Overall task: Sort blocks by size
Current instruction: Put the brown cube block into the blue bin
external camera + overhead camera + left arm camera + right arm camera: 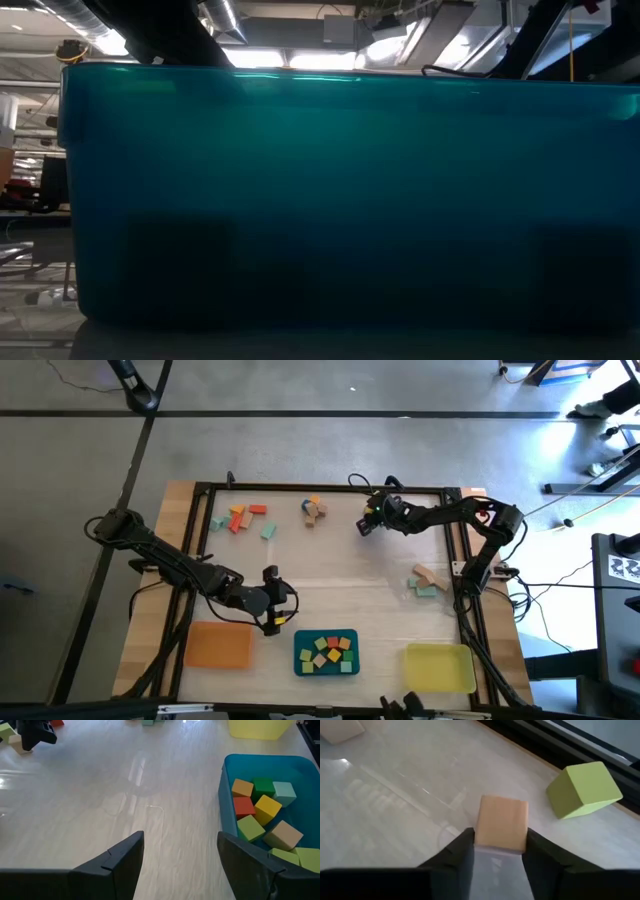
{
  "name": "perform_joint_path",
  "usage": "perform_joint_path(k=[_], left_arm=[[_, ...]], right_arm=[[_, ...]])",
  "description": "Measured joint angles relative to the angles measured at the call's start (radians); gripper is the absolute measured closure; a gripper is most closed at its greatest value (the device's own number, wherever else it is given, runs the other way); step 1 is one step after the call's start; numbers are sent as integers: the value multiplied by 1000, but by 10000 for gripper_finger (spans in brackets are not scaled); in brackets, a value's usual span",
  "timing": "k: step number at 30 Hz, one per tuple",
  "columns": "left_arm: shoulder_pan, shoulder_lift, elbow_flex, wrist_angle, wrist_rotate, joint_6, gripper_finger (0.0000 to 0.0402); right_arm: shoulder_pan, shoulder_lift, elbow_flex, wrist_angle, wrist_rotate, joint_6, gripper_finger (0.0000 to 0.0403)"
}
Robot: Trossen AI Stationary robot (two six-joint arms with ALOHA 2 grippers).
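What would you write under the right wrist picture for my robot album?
The right gripper closes on a tan block on the table, with a green block lying nearby.

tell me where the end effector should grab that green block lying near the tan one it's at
Grip the green block across two opposite flat side faces, coming down from above. It lies tilted on the table, clear of the tan block, so space shows around it. The right end effector would probably need to rotate to match the tilt.

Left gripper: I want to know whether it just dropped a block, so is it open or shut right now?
Open and empty: the left gripper shows bare table between its spread fingers, beside the teal tray.
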Motion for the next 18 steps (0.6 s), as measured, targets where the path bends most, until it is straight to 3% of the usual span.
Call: perform_joint_path(k=[8, 12, 18], left_arm=[[0, 0, 0, -1, 0, 0, 164], [0, 0, 0, -1, 0, 0, 164], [0, 0, 0, 0, 0, 0, 164]], right_arm=[[110, -135, 0, -83, -13, -47, 273], [225, -249, 0, -151, -17, -47, 255], [437, -380, 0, -177, -82, -46, 274]])
